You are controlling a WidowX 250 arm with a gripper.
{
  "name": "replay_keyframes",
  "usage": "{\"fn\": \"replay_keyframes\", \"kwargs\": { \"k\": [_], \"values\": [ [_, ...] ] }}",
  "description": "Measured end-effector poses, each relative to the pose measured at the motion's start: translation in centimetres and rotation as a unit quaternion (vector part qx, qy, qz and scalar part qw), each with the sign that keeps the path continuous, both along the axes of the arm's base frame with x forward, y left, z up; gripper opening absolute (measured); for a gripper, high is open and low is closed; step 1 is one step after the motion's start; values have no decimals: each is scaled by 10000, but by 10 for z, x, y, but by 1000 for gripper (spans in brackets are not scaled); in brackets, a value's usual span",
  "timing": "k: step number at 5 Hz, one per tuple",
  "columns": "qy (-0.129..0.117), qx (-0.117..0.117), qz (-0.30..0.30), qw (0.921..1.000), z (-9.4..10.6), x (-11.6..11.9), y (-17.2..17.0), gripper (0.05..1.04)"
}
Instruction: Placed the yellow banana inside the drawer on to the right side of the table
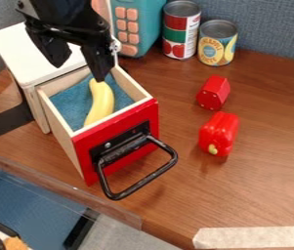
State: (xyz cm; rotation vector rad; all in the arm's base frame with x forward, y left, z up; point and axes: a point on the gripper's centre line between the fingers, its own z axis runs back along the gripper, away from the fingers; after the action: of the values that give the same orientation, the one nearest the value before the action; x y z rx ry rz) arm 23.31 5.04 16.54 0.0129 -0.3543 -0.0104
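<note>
Drawer [84, 150] open; yellow banana [101, 102] inside, on blue lining [73, 101]; claw [79, 72] above, fingers spread apart

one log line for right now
gripper: open, over drawer | drawer: pulled out | banana: inside, not gripped | pepper: on table | placement: not done

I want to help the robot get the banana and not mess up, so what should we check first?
1. Drawer pulled open: ok.
2. Banana in the drawer: ok, it lies on the blue lining.
3. Gripper open: ok, its fingers are apart.
4. Banana between the fingers: not ok, its top end shows just below one fingertip.
5. Gripper low enough to grab: cannot tell from this one slanted view.
6. Red pepper out of the drawer: ok, it sits on the table.
</note>
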Motion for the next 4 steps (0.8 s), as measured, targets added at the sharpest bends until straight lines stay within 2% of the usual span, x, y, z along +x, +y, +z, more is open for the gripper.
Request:
{"fn": "replay_keyframes", "kwargs": {
  "k": [1,4],
  "values": [
    [82,33,147,9999,-14,11,-2,1000],
    [23,58,738,9973,-49,41,8,1001]
  ]
}}
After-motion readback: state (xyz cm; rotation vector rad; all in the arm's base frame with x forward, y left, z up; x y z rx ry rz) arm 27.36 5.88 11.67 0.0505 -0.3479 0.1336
